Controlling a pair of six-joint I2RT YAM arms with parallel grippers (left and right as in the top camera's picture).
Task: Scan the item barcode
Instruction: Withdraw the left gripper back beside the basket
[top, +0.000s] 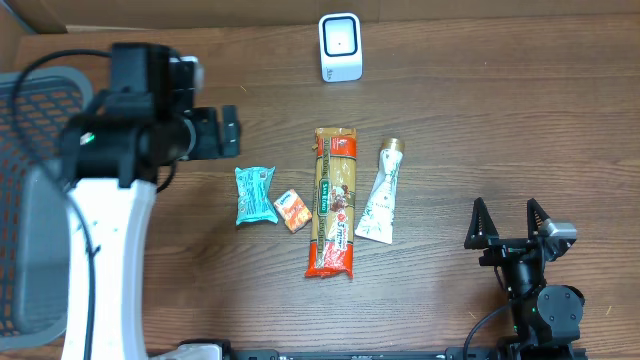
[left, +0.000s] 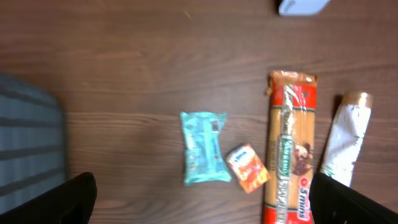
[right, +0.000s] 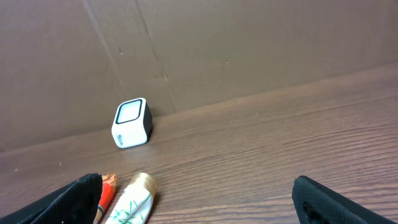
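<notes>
Several items lie in a row mid-table: a teal packet (top: 255, 194) (left: 204, 147), a small orange packet (top: 292, 210) (left: 247, 168), a long pasta pack (top: 333, 201) (left: 289, 149) and a white tube with a gold cap (top: 381, 194) (left: 345, 140) (right: 134, 202). The white scanner (top: 340, 47) (left: 301, 6) (right: 132, 123) stands at the back. My left gripper (top: 228, 133) (left: 202, 205) hovers open and empty, above and left of the teal packet. Over by the front right, my right gripper (top: 510, 222) (right: 199, 199) is open and empty, facing the scanner.
A grey plastic basket (top: 30, 200) (left: 28, 143) sits at the table's left side under the left arm. A brown cardboard wall (right: 186, 50) closes the back edge behind the scanner.
</notes>
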